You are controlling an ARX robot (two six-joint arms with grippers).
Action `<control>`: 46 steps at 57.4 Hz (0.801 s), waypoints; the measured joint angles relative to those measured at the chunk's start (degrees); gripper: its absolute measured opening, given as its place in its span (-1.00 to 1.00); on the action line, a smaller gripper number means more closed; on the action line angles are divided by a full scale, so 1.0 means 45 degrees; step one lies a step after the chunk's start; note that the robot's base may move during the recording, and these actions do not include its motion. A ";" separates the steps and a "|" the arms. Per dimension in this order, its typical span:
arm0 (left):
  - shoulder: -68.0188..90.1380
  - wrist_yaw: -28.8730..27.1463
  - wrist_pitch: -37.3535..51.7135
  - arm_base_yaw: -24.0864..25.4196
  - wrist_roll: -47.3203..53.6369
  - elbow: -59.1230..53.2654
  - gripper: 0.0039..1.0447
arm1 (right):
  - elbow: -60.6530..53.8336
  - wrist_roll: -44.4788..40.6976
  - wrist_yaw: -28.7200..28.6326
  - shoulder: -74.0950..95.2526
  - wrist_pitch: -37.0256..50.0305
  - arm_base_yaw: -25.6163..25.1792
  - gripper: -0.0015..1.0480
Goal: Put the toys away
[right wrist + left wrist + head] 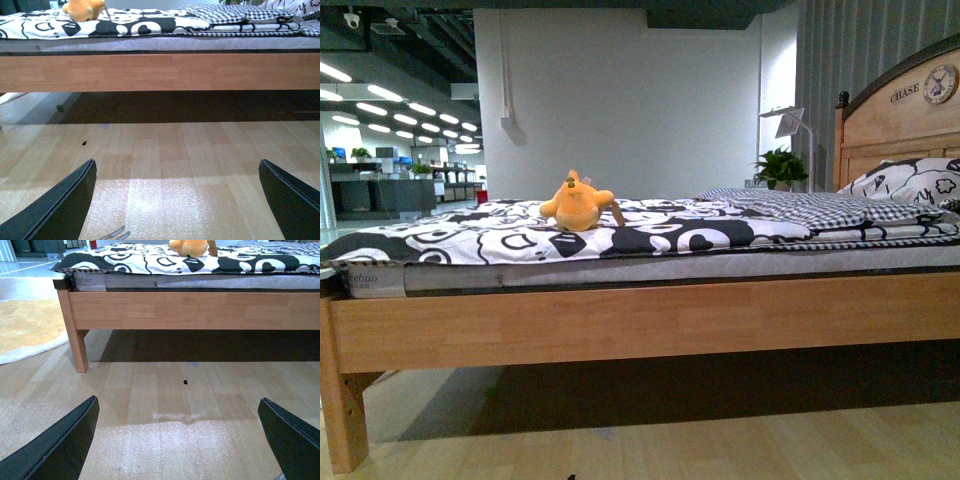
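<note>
A yellow-orange plush toy (576, 203) with pointed ears sits on the black-and-white bedspread (650, 232) of the wooden bed (650, 320), left of the middle. It also shows in the left wrist view (189, 247) and in the right wrist view (84, 9), cut by the frame edge. My left gripper (180, 440) is open and empty, low over the wooden floor, well short of the bed. My right gripper (177, 200) is open and empty, likewise low over the floor. Neither arm shows in the front view.
The bed's side rail (190, 310) and corner leg (77, 347) stand between me and the toy. A checked blanket (800, 205) and a pillow (910, 180) lie by the headboard (900, 115). A round rug (25, 327) lies beside the bed's foot. A small dark speck (185, 382) is on the floor.
</note>
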 joint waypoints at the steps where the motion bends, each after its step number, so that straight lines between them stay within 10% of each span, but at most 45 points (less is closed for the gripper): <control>1: 0.0000 0.0000 0.0000 0.0000 0.0000 0.0000 0.88 | 0.0000 -0.0005 0.0005 0.0000 0.0000 0.0000 0.87; 46: 0.0000 0.0000 0.0000 0.0000 0.0000 0.0000 0.88 | 0.0000 -0.0005 0.0005 0.0000 0.0000 0.0000 0.87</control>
